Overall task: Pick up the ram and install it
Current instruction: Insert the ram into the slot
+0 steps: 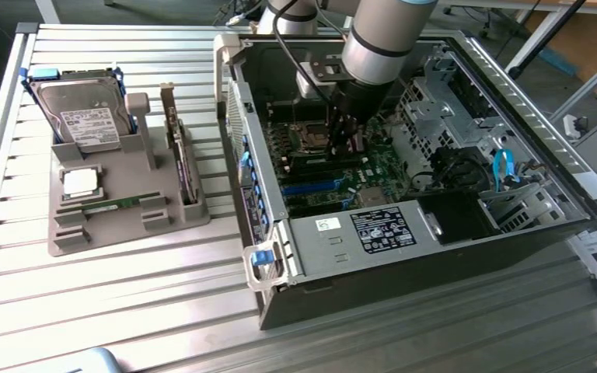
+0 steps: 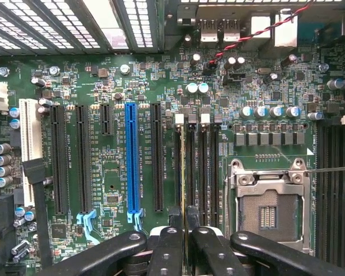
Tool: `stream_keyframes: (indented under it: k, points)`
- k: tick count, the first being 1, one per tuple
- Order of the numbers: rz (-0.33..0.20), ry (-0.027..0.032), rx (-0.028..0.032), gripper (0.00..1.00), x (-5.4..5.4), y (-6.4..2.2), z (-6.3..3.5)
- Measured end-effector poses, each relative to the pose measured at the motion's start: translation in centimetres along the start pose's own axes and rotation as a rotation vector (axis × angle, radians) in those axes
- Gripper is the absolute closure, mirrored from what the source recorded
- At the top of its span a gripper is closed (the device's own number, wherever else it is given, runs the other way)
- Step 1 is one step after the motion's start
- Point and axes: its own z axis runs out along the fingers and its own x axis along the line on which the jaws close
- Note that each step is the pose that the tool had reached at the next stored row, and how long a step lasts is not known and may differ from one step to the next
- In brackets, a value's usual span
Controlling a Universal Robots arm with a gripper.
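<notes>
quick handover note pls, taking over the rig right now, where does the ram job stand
Gripper: shut on the ram, held edge-on, inside the computer case.
Position: ram is lined up along the memory slots beside the empty processor socket.
Done: ram picked up and brought over the motherboard.
Left: seating is not visibly complete.
Note: another green stick lies in the grey tray.
</notes>
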Motion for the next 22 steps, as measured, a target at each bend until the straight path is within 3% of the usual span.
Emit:
stream_keyframes:
  k: [3,22]
  points:
    - [0.001,0.0037,0.0000,0.87,-0.05,0.00,0.00]
    - [0.010,0.0038,0.0001,0.87,-0.14,-0.03,0.33]
